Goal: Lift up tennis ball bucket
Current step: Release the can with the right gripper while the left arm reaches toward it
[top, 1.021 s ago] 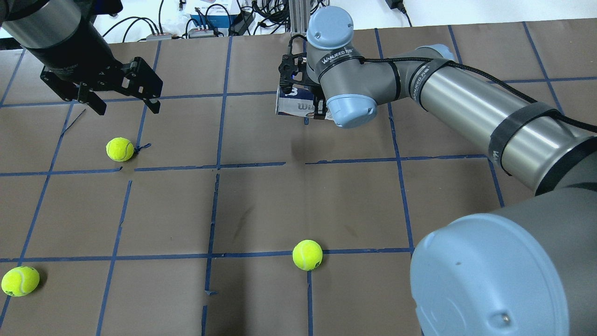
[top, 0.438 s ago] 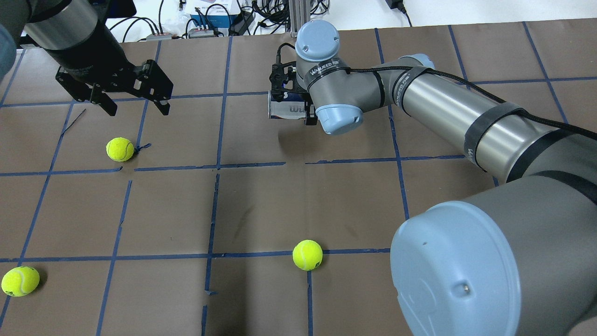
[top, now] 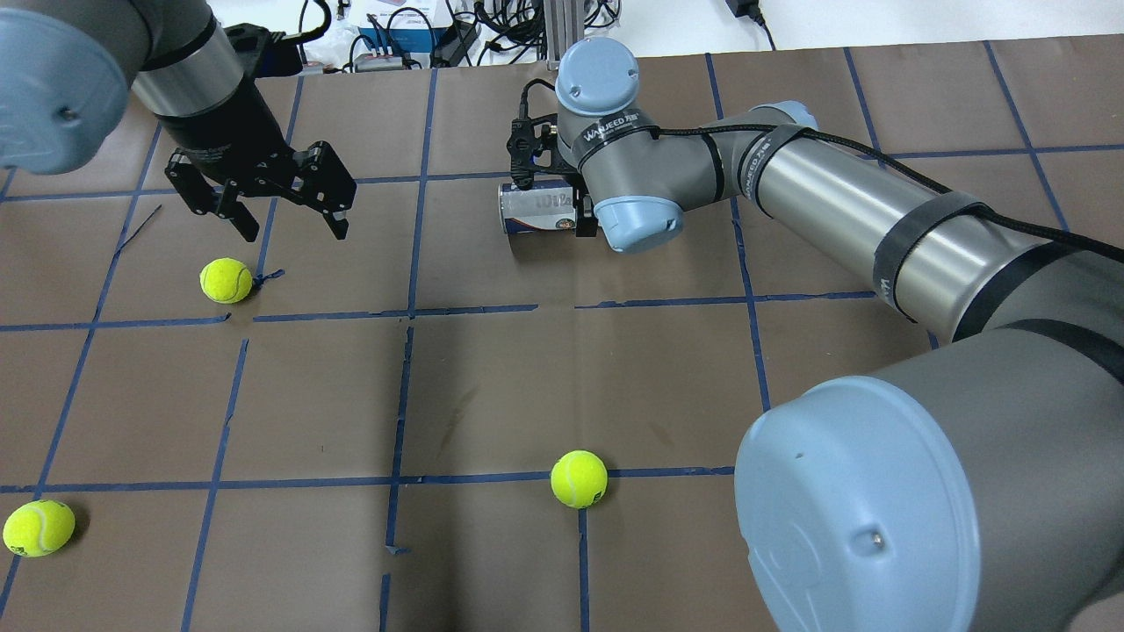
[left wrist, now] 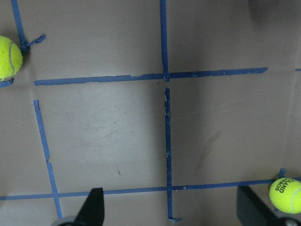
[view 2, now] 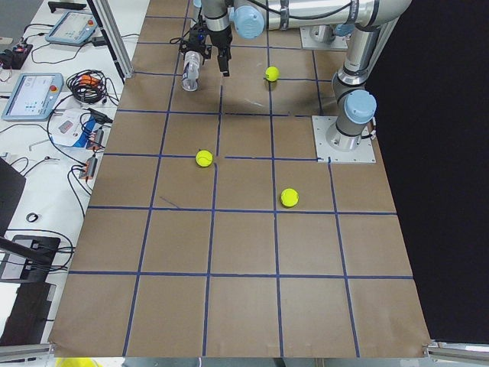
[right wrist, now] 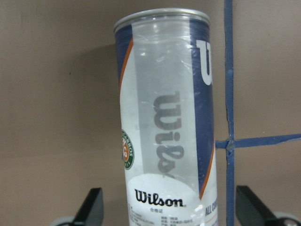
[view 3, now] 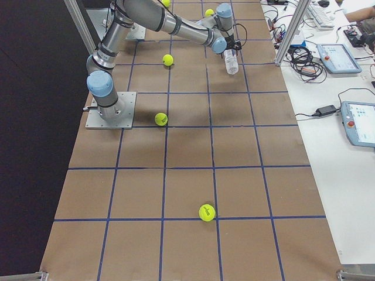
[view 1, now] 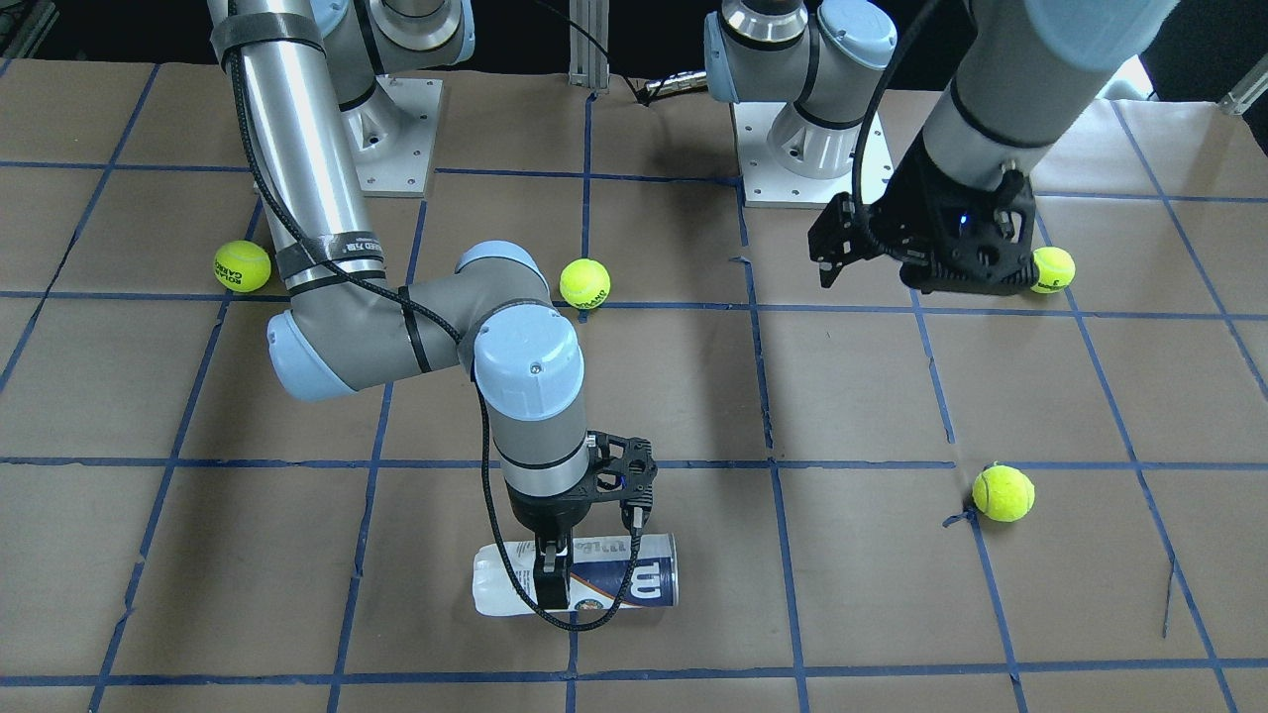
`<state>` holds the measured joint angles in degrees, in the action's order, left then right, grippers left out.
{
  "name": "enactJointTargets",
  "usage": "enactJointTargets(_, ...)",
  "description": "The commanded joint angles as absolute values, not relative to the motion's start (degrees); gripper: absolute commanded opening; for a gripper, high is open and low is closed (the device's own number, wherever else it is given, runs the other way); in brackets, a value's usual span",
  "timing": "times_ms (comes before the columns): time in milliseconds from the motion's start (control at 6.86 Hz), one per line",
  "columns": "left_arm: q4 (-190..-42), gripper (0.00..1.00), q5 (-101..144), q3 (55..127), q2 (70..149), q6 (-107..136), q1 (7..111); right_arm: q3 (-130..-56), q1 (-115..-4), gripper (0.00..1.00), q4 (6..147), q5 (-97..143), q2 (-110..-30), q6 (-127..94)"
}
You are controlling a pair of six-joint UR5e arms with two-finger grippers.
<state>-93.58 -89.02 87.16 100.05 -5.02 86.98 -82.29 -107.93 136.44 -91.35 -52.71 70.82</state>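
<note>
1. The right gripper [view 1: 594, 562] stood over the tennis ball bucket [right wrist: 164, 103] with its jaws spread wide, one finger on each side of it. It had not closed on the bucket: the wrist view showed a strip of brown paper between each finger and the clear wall.
2. The bucket lay on its side on the table [top: 307, 395]. Its length ran crosswise through the gap between those jaws, and the silver-rimmed end stuck out well to one side of the jaw line.
3. The left gripper [top: 294, 230] hung above the table, well apart from the bucket. Its jaws were also wide open and held nothing; only taped paper showed between them.
4. A tennis ball [top: 226, 281] lay on the table near the left jaws, outside one finger rather than between the two.
5. A second ball [top: 579, 479] and a third ball [top: 38, 528] lay well away from both pairs of jaws.
</note>
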Motion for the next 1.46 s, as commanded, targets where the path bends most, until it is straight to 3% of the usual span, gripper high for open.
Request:
enactJointTargets(0,-91.0,1.00,-88.7,86.8,108.2,-4.9,87.2,-79.1,-107.0,1.00,135.9,-91.5,-54.9,69.1)
enactJointTargets(583,-70.2,1.00,-66.7,85.2,123.1,-2.7,89.4,-78.8,-98.3,1.00,118.6,-91.0,-65.0,34.8)
enactJointTargets(1021,-64.2,1.00,-54.4,83.1,127.6,2.9,89.3,-79.0,-91.1,1.00,98.8,-90.8,-74.2,21.7)
enactJointTargets(1312,-61.4,0.95,-50.5,83.1,128.6,3.4,89.3,-79.4,-88.4,0.99,93.4,-89.8,-76.1,16.6)
